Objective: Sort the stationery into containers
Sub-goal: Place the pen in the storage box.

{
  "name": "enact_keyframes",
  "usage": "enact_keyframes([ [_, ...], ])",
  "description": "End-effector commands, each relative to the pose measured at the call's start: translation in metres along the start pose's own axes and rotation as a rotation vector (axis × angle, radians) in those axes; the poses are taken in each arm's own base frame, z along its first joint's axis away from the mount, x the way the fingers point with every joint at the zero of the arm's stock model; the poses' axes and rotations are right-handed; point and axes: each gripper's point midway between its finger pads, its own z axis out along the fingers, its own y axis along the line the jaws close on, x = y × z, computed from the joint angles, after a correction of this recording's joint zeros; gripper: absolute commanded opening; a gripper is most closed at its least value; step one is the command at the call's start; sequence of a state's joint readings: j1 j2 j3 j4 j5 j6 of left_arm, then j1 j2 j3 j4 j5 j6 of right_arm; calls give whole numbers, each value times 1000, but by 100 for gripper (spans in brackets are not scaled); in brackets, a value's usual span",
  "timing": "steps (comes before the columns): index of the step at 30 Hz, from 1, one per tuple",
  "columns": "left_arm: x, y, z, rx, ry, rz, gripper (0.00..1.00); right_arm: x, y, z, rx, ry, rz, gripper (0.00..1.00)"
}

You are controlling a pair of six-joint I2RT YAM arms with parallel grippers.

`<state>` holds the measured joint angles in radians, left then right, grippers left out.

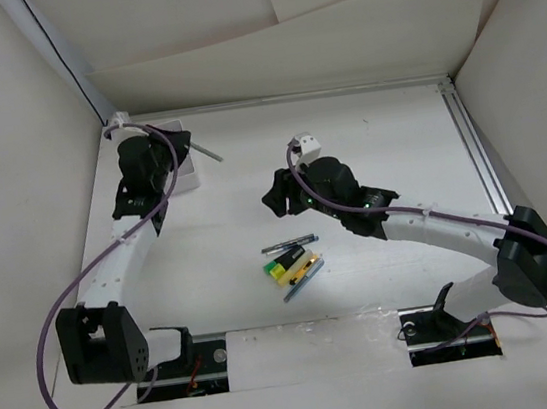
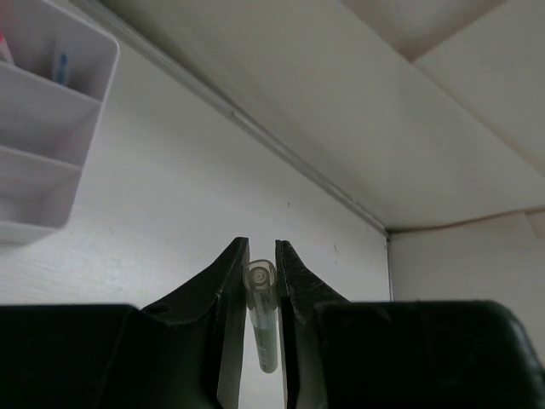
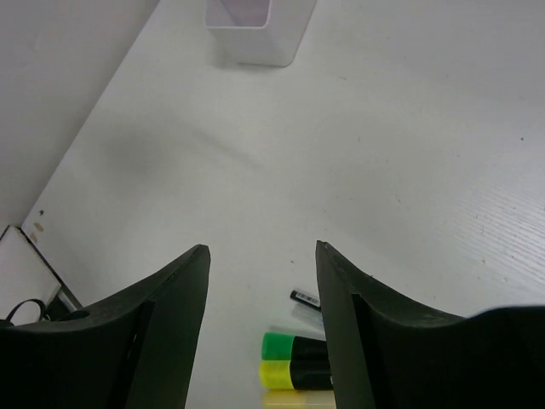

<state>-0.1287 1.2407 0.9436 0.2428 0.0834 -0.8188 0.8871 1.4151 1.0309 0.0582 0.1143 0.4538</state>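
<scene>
Left wrist view gives you the left gripper pinched narrow on a thin pen with a clear, greyish barrel. The pen runs lengthwise between the two black jaws, with its round end pointing toward the camera. You see the small white translucent plastic box with divided compartments up and to the left of that grip, apart from it. A blue item stands in one of its compartments.

From the top external camera, your left arm reaches to the far left corner of the white table. The box is partly hidden under its wrist there, and the held pen pokes out to the right, just beside the box.

Your right gripper stands wide and holds nothing, hovering above the table. Below its fingers lies a loose pile of stationery. In it a green highlighter and a yellow highlighter lie side by side, touching, with a dark-tipped pen just beyond them. That pile sits near the table's middle, well apart from the box.
</scene>
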Motion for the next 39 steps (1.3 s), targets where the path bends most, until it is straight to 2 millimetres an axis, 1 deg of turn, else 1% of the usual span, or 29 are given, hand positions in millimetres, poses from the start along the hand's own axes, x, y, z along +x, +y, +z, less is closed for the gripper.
enact_keyframes([
  [1,-64,-7,17,-46,-205,-26,0,-26,2,-3,-5,-98,46,59],
  [2,-75,-4,22,-69,-228,-29,0,-26,4,-4,-13,-94,45,59],
  [3,-95,-3,32,-88,-266,-24,0,-25,5,-4,-21,-90,45,59],
  [4,-102,-1,37,-119,-281,-10,0,-27,1,-3,-13,-93,47,59],
  [5,-115,7,41,-182,-336,2,0,-25,4,-3,-26,-86,47,59],
  [6,-124,9,45,-212,-360,17,0,-25,5,-4,-35,-82,46,59],
  [7,-141,9,54,-241,-394,63,0,-27,2,-3,-27,-86,49,59],
  [9,-154,16,61,-303,-433,105,0,-22,4,-1,-44,-66,47,59],
  [10,-159,16,71,-316,-442,125,0,-22,4,-1,-44,-66,47,59],
  [12,-167,24,77,-364,-465,179,0,-23,6,-1,-56,-70,47,59],
  [13,-167,29,85,-383,-465,198,0,-23,6,-1,-57,-70,47,59],
  [14,-168,34,89,-401,-467,214,0,-25,2,-1,-47,-75,50,59],
  [16,-170,42,95,-440,-473,253,0,-20,5,1,-65,-55,49,59],
  [17,-170,46,102,-453,-476,254,0,-20,5,1,-65,-55,49,59],
  [18,-169,49,106,-461,-469,271,0,-22,1,1,-57,-59,51,59],
  [21,-174,54,116,-481,-491,293,0,-21,2,1,-65,-55,51,59],
  [22,-175,55,118,-485,-488,306,0,-18,1,3,-61,-47,50,59],
  [24,-176,58,126,-497,-492,314,0,-20,-3,4,-53,-51,53,59],
  [26,-174,65,130,-519,-485,340,0,-16,-3,6,-57,-39,52,59],
  [27,-175,63,131,-514,-492,338,0,-16,-3,6,-57,-39,52,59],
  [28,-173,69,132,-532,-488,349,0,-16,-3,6,-57,-39,52,59],
  [30,-176,67,132,-526,-496,356,0,-18,-7,6,-49,-42,55,59],
  [31,-173,73,135,-538,-498,357,0,-18,-7,6,-49,-43,55,59],
  [33,-170,78,137,-545,-491,377,0,-19,-4,6,-61,-46,55,59],
  [34,-171,77,138,-540,-498,375,0,-19,-4,6,-61,-46,55,59],
  [36,-165,86,143,-555,-479,389,0,-18,-3,6,-69,-43,46,59],
  [37,-167,86,143,-557,-492,386,0,-18,-3,6,-69,-43,46,59],
  [38,-164,90,145,-566,-480,399,0,-18,-3,6,-69,-42,46,59],
  [39,-165,89,146,-561,-488,396,0,-18,-3,6,-69,-42,46,59],
])
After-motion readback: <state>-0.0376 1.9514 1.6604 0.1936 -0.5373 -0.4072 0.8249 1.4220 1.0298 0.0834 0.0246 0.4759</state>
